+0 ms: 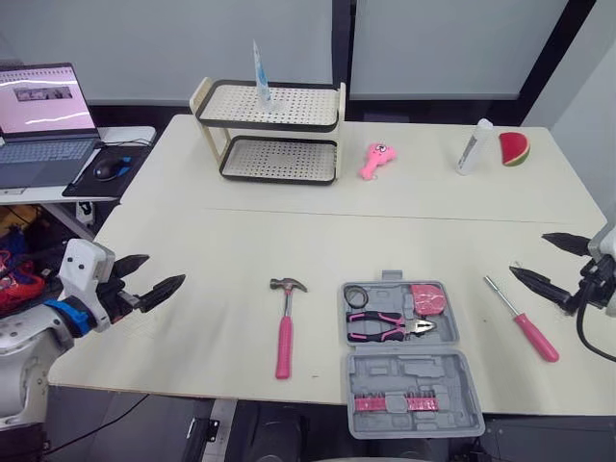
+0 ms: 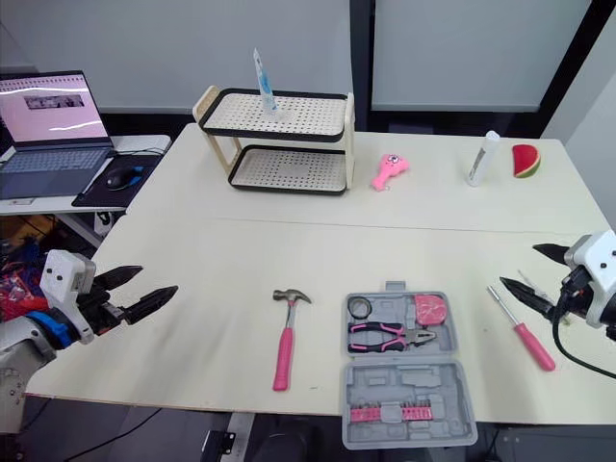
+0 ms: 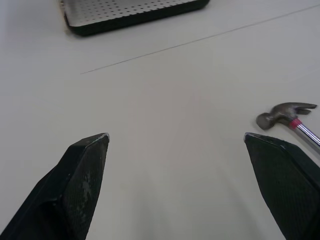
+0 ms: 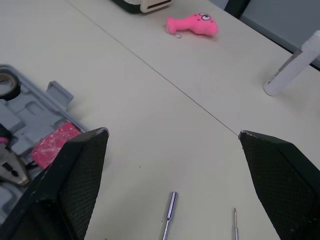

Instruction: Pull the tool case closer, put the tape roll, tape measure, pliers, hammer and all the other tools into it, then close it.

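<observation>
- The bench [image 1: 289, 241] is pale and wide, with a mouse and a laptop [image 1: 43, 120] on a side desk at far left.
- A two-tier rack [image 1: 269, 126] stands at the far side, left of centre.
- The case [image 1: 404, 371] lies open at the near edge, right of centre. Its near half overhangs slightly.
- The left hand [image 1: 166, 269] hovers over the near-left corner with its fingers spread wide, holding nothing.
- The right hand [image 1: 527, 253] hangs at the right edge, also spread and holding nothing, just beside the screwdriver's tip.
- The hammer [image 1: 284, 327] lies on the bench left of the case, apart from it, with its head at the far end.
- The screwdriver [image 1: 525, 322] lies on the bench right of the case, pink handle nearest.
- The pliers [image 1: 385, 327] rest in the case's far half.
- The tape measure [image 1: 428, 298] sits in the far-right pocket.
- The tape roll [image 1: 355, 295] sits in the far-left pocket.
</observation>
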Robot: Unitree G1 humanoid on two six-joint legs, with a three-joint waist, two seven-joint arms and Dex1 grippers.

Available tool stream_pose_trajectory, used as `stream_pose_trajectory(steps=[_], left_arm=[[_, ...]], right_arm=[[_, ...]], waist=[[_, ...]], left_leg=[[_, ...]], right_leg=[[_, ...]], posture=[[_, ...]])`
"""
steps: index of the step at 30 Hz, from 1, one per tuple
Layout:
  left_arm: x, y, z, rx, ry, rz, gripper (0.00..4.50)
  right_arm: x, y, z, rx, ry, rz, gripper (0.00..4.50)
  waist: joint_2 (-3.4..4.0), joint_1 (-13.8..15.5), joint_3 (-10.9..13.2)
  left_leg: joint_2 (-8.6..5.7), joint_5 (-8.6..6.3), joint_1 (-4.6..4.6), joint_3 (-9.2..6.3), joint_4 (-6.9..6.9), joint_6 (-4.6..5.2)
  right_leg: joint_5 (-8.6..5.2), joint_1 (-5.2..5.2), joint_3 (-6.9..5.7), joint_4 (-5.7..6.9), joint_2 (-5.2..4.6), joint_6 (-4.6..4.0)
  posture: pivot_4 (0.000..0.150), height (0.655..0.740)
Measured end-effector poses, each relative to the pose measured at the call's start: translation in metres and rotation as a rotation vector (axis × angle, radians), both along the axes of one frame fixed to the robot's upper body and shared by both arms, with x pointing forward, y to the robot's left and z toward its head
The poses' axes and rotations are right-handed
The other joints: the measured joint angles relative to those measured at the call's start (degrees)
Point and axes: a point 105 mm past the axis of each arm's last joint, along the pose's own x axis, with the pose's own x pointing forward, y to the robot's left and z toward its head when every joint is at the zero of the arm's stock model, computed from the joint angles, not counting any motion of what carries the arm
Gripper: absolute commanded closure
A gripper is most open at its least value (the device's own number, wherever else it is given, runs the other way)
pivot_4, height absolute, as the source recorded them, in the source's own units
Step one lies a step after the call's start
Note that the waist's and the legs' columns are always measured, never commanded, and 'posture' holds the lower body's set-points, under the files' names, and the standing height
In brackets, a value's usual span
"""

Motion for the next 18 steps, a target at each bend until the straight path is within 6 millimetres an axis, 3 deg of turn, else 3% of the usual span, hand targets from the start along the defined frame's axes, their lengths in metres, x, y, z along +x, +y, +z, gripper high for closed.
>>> stream_pose_trajectory(steps=[5, 18], left_arm=[[0.008, -0.005, -0.011, -0.014, -0.022, 0.064, 0.0], [0.015, -0.003, -0.02, 0.006, -0.031, 0.085, 0.0]], right_arm=[[-0.005, -0.022, -0.025, 0.01, -0.008, -0.153, 0.05], [-0.017, -0.051, -0.042, -0.003, -0.032, -0.295, 0.05]], waist=[[0.0, 0.17, 0.0], [0.03, -0.37, -0.02]], left_leg=[[0.0, 0.01, 0.02, 0.07, -0.01, -0.01], [0.01, 0.01, 0.05, 0.05, -0.03, -0.01]], right_leg=[[0.0, -0.04, 0.04, 0.02, 0.01, 0.0], [0.0, -0.02, 0.04, 0.04, 0.02, 0.0]], posture=[[0.15, 0.74], [0.15, 0.74]])
